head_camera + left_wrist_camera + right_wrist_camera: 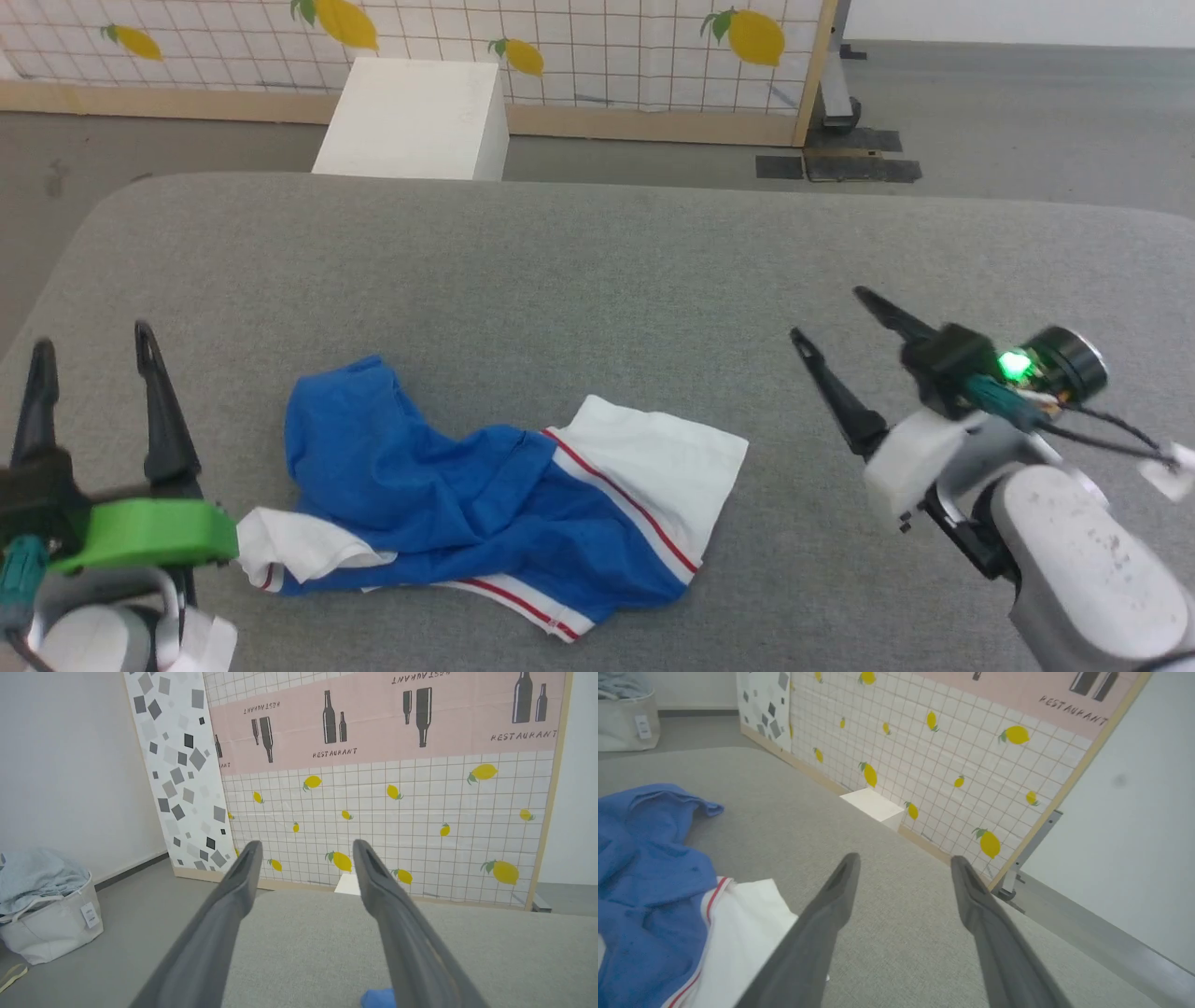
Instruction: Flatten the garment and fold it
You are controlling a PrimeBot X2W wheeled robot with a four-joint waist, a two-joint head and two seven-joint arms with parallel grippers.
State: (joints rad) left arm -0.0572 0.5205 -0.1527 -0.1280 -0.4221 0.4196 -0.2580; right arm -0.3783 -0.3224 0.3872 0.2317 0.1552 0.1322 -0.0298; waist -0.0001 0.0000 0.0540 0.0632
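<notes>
Blue-and-white garment (485, 495) lies crumpled; unfolded.

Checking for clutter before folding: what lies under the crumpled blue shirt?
The grey table surface shows all around the garment; anything beneath its bunched folds is covered and cannot be seen.

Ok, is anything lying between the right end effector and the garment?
Nothing: in the head view, bare grey table runs from the garment to the open right end effector.

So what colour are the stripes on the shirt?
Red, on the garment's white trim; clearest in the head view.
</notes>
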